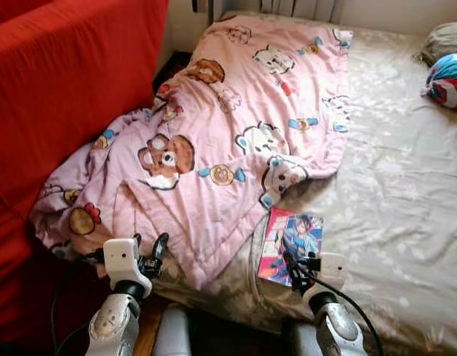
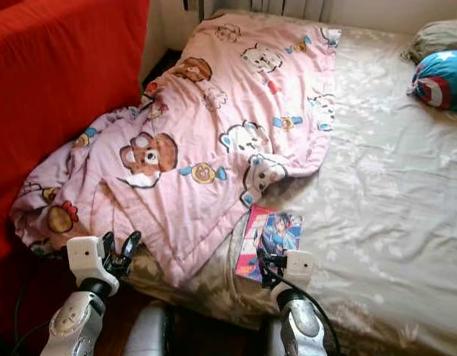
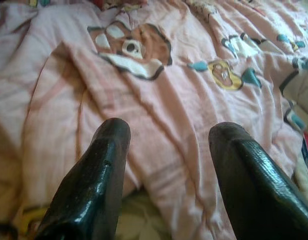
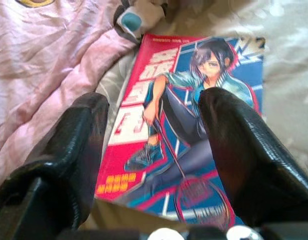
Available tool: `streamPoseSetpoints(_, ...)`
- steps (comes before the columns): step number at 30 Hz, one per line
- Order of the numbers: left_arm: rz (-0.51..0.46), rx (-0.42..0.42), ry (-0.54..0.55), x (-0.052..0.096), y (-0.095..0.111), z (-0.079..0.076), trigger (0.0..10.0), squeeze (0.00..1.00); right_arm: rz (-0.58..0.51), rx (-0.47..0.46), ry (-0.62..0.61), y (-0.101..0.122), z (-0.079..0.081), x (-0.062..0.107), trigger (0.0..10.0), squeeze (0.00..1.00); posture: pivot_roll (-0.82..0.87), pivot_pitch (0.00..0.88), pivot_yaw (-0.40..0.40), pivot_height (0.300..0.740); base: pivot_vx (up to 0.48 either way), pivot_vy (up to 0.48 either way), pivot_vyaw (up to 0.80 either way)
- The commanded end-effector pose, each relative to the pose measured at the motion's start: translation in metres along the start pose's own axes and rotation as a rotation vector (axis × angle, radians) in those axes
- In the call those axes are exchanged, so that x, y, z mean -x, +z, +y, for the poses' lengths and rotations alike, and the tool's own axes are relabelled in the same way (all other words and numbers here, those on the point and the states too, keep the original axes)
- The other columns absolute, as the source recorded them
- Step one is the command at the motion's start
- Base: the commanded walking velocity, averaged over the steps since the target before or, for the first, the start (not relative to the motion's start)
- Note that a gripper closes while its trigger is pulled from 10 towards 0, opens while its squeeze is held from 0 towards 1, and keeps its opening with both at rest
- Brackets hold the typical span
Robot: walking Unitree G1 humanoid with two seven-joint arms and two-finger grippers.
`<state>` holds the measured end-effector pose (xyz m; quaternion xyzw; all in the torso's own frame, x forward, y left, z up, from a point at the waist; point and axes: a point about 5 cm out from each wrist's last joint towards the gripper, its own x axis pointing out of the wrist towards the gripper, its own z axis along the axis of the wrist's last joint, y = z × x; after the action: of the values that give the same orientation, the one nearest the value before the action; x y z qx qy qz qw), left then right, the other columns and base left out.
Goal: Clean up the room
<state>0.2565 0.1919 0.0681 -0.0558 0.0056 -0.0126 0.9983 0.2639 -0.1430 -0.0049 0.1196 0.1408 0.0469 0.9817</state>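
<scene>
Right gripper (image 4: pixel 154 150): fingers spread, poised over the glossy red-and-blue comic book (image 1: pixel 291 245) lying flat at the bed's near edge, not gripping. Best to slide one finger under the overhanging cover edge.
Left gripper (image 3: pixel 169 170): open, empty, above the crumpled pink cartoon-print quilt (image 1: pixel 214 148), soft and creased.
Beige floral bedsheet (image 1: pixel 392 222): wrinkled.
Far corner: round blue-and-red cushion (image 1: pixel 447 80).

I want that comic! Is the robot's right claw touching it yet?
Cannot tell. In the right wrist view the right gripper is open over the comic book, but no contact or gap shows plainly.
</scene>
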Motion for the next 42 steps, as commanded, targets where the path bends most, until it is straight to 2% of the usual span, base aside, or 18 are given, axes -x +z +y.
streamPoseSetpoints(1, 0.014, -0.001, 0.003, 0.004, -0.002, 0.001, 10.0, 0.0, 0.037, -0.005, -0.01, -0.009, -0.002, 0.004, 10.0, 0.0, 0.04, 0.22, 0.009, 0.611, 0.0, 0.0, 0.0)
streamPoseSetpoints(7, 0.016, -0.004, 0.001, 0.006, -0.002, 0.001, 10.0, 0.0, 0.03, -0.022, -0.066, -0.005, -0.009, 0.002, 10.0, 0.0, 0.05, 0.222, 0.013, 0.611, 0.0, 0.0, 0.0)
streamPoseSetpoints(9, 0.016, -0.005, 0.0, 0.007, -0.002, 0.001, 10.0, 0.0, 0.034, -0.048, -0.118, -0.005, -0.015, 0.001, 10.0, 0.0, 0.05, 0.224, 0.016, 0.611, 0.0, 0.0, 0.0)
streamPoseSetpoints(11, 0.021, -0.006, -0.006, 0.009, -0.002, 0.001, 10.0, 0.0, 0.072, -0.117, -0.153, -0.008, -0.022, 0.0, 10.0, 0.0, 0.06, 0.231, 0.025, 0.611, 0.0, 0.0, 0.0)
streamPoseSetpoints(15, 0.024, -0.008, -0.009, 0.01, -0.002, 0.001, 10.0, 0.0, 0.092, -0.14, -0.168, -0.01, -0.026, 0.0, 10.0, 0.0, 0.07, 0.24, 0.03, 0.611, 0.0, 0.0, 0.0)
streamPoseSetpoints(16, 0.026, -0.011, -0.009, 0.011, -0.001, 0.002, 10.0, 0.0, 0.11, -0.169, -0.179, -0.012, -0.028, 0.0, 10.0, 0.03, 0.07, 0.245, 0.032, 0.611, 0.0, 0.0, 0.0)
streamPoseSetpoints(17, 0.029, -0.013, -0.008, 0.011, -0.001, 0.003, 10.0, 0.0, 0.124, -0.184, -0.184, -0.013, -0.029, 0.001, 10.0, 1.0, 0.07, 0.25, 0.035, 0.611, 0.0, 0.0, 0.0)
streamPoseSetpoints(21, 0.037, -0.022, -0.001, 0.015, -0.001, 0.006, 10.0, 0.0, 0.157, -0.19, -0.21, -0.017, -0.035, 0.002, 10.0, 1.0, 0.08, 0.272, 0.045, 0.611, 0.0, 0.0, 0.0)
streamPoseSetpoints(22, 0.038, -0.023, -0.001, 0.016, -0.001, 0.006, 10.0, 0.0, 0.163, -0.203, -0.221, -0.017, -0.036, 0.003, 10.0, 0.62, 0.09, 0.278, 0.048, 0.611, 0.0, 0.0, 0.0)
streamPoseSetpoints(23, 0.042, -0.027, 0.0, 0.018, 0.0, 0.007, 10.0, 0.0, 0.167, -0.236, -0.238, -0.017, -0.039, 0.002, 10.0, 0.0, 0.1, 0.291, 0.055, 0.611, 0.0, 0.0, 0.0)
streamPoseSetpoints(28, 0.052, -0.042, 0.003, 0.023, 0.002, 0.013, 10.0, 0.0, 0.142, -0.292, -0.209, -0.012, -0.036, -0.003, 10.0, 0.0, 0.12, 0.31, 0.066, 0.611, 0.0, 0.0, 0.0)
streamPoseSetpoints(35, 0.061, -0.051, 0.006, 0.027, 0.004, 0.016, 10.0, 0.0, 0.075, -0.321, -0.181, -0.002, -0.035, -0.008, 10.0, 0.0, 0.12, 0.32, 0.078, 0.611, 0.0, 0.0, 0.0)
streamPoseSetpoints(40, 0.071, -0.063, -0.013, 0.028, 0.005, 0.014, 10.0, 0.0, 0.083, -0.334, -0.178, -0.004, -0.036, -0.006, 10.0, 0.0, 0.13, 0.324, 0.084, 0.611, 0.0, 0.0, 0.0)
streamPoseSetpoints(42, 0.07, -0.066, -0.016, 0.029, 0.007, 0.014, 10.0, 0.0, 0.04, -0.354, -0.179, 0.0, -0.039, -0.006, 10.0, 0.0, 0.13, 0.329, 0.087, 0.611, 0.0, 0.0, 0.0)
